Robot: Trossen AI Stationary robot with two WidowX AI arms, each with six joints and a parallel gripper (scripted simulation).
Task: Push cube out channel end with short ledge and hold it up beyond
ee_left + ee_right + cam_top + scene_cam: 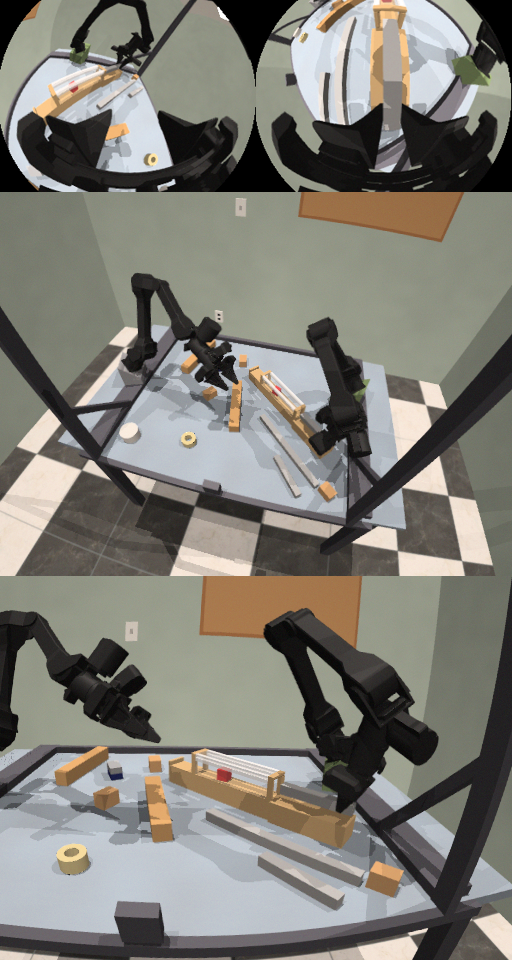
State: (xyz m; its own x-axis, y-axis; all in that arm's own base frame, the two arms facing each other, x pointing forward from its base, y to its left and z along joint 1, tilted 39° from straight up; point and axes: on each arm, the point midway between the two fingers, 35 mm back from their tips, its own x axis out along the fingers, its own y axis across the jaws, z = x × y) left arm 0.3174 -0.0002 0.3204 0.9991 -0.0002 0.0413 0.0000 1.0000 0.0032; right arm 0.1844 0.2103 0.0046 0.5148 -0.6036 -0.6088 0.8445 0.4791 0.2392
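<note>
The red cube [276, 391] [224, 775] [74, 87] sits inside the channel under its white roof rods [240, 763], nearer the end with the short ledge and raised lip [176, 761]. My right gripper [341, 807] [391, 106] is shut on a grey bar [393, 56] [307, 795] beyond the long ledge. The bar lies lengthwise over the long ledge [377, 77], its far tip close to the channel's mouth; whether it is inside I cannot tell. My left gripper [232, 386] [136, 113] is open and empty, raised in the air to the lip end's side.
Two more grey bars [280, 846] [300, 881] lie in front of the channel. A long wooden block [158, 808] lies left of it, with smaller blocks [155, 763] [106, 797] nearby. A yellow ring [73, 859] lies front left. A green object [80, 53] [471, 70] stands behind the right arm.
</note>
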